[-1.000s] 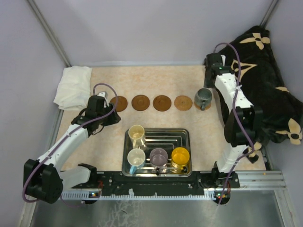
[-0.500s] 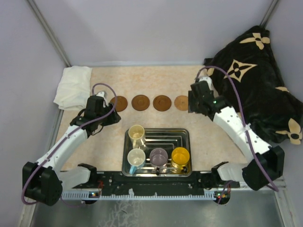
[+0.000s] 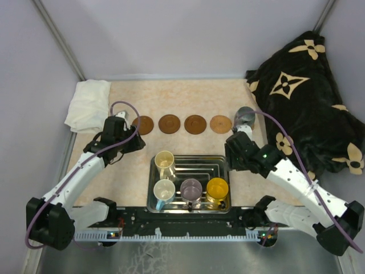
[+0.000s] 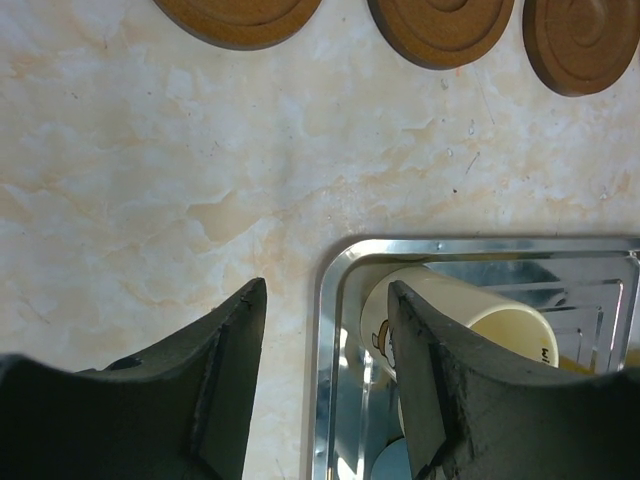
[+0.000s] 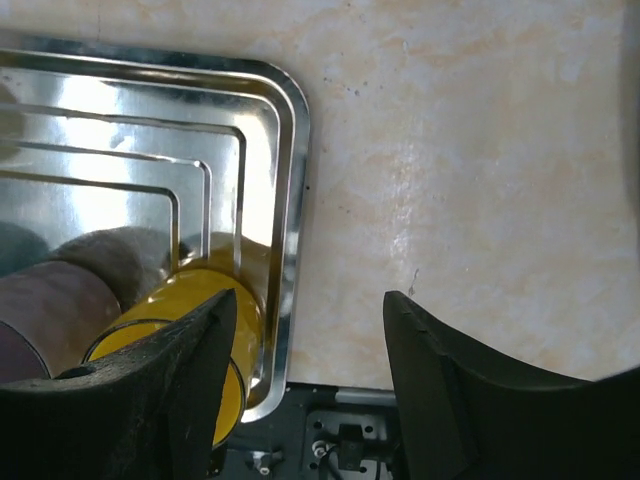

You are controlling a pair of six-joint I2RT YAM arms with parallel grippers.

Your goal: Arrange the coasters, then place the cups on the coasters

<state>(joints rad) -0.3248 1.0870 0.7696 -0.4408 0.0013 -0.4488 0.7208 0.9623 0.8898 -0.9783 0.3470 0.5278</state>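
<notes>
Hovering left gripper [image 4: 325,300] over left rim of tray [image 3: 208,168], fingers spread and gripping nothing. Hanging right gripper [image 5: 308,310] over tray's right rim, just beside yellow cup [image 5: 175,300], fingers likewise apart and empty. Showing four bare coasters [image 3: 169,123] in a row beyond tray, grey-green cup [image 3: 245,117] standing at row's right end. Showing cream cup [image 3: 164,161], white cup [image 3: 163,191], mauve cup [image 3: 191,188] and yellow cup sitting upright inside tray.

Bright metal, matt wood
The tray [image 5: 292,180] was mirror-polished steel. The coasters [image 4: 440,25] looked like matt, ring-turned wood. The worktop [image 4: 150,200] was smooth and marbled, and the yellow cup [image 5: 185,288] glossy.
</notes>
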